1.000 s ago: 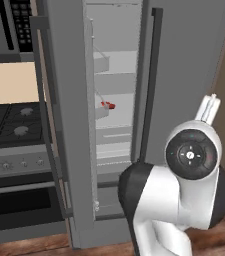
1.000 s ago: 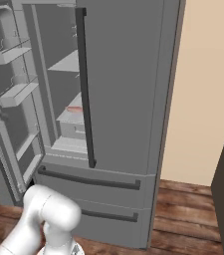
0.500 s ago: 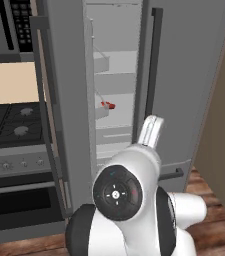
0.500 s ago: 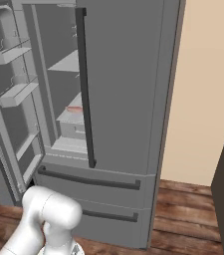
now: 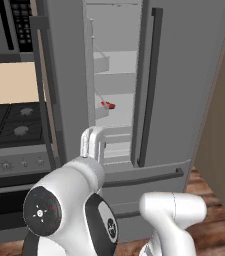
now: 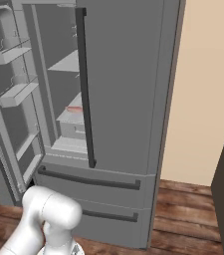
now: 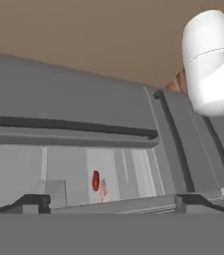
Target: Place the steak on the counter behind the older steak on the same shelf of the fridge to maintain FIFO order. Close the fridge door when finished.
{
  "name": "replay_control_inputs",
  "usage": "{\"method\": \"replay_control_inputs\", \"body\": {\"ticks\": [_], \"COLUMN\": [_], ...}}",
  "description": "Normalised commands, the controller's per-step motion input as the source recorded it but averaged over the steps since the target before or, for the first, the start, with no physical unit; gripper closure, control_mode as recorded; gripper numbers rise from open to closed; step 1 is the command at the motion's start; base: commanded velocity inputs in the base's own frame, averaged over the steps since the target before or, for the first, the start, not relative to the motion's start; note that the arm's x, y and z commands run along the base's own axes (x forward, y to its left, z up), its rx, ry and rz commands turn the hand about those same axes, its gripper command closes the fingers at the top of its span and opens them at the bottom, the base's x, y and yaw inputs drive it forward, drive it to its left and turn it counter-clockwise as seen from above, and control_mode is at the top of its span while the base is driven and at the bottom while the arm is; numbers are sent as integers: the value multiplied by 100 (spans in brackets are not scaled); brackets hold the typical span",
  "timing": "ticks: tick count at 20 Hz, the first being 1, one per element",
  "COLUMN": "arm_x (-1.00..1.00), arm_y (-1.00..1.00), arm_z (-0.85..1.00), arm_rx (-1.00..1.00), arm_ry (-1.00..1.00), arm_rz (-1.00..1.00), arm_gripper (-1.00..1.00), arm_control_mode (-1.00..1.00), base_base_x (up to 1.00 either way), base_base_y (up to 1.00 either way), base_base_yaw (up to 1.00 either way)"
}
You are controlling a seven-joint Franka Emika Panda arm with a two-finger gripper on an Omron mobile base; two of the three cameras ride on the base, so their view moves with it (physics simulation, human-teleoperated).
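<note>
Steak (image 5: pixel 107 105): two red cuts sit on the fridge shelf (image 5: pixel 104 111), well back from its front lip, seen through the gap of the open left door. The right base view shows them as a pale red patch (image 6: pixel 74 109) set back from the shelf's (image 6: pixel 71 117) front edge, partly behind the dark bar handle (image 6: pixel 84 84). The hand view catches the same two red pieces (image 7: pixel 95 180), small and far off.

Largest to smallest:
- Fridge (image 6: pixel 126 99): French-door, left door (image 6: pixel 11 94) swung wide, right door shut, drawer fronts below.
- Stovetop (image 5: pixel 9 122): black, left of the fridge, at the left edge of the left base view.
- Gripper (image 7: pixel 112 201): jaws spread wide, nothing between them, aimed roughly at the fridge interior from well back.
- Steaks on the shelf, as above.

The shelf holds two steaks; two separate red pieces show in the hand view.

Risks, as I judge them:
- The hand is empty; if the counter steak has not been fetched, closing the door now would leave the task undone.
- The arm's white elbow is folded low in front of the drawers; a wide swing could clip the open door or the right door's handle.
- Reaching past the nearer steak to the rear could nudge it.
</note>
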Motion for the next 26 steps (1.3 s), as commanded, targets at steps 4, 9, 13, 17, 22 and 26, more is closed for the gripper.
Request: {"method": "replay_control_inputs", "body": {"ticks": [4,9,13,17,22,26], "arm_x": [52,56,66,77,74,67], "arm_y": [100,100,88,72,53,10], "arm_z": [-22,-19,-20,-23,-21,-17], "arm_rx": [-7,-8,-6,-4,-1,0], "arm_ry": [-7,-8,-6,-2,-1,0], "arm_rz": [0,0,0,0,0,-3], "arm_gripper": [-100,-100,-100,-100,-100,-100], "arm_control_mode": [-100,-100,-100,-100,-100,-100], "base_base_x": [0,0,0,0,0,0], "base_base_y": [0,0,0,0,0,0], "base_base_yaw": [0,0,0,0,0,0]}}
